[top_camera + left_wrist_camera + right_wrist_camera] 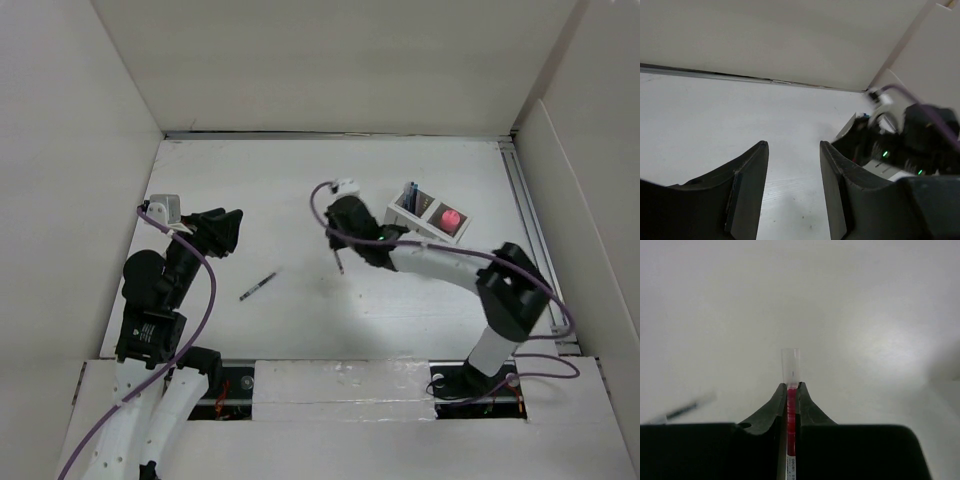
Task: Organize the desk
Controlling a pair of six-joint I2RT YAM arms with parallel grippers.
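The desk (300, 310) is a large white tabletop with white walls around it. My right gripper (340, 262) is shut on a red pen (791, 410) with a clear cap, held above the middle of the desk; its tip (339, 266) points down. A dark pen (258, 286) lies on the desk left of it, and shows blurred at the left of the right wrist view (685, 410). My left gripper (228, 228) is open and empty above the left part of the desk, its fingers (747, 185) apart.
A small white slotted organizer box (432, 215) stands at the back right, with pens in one slot and a red round thing (450, 217) in another. White walls (330, 60) enclose the desk. The right arm shows in the left wrist view (910, 145).
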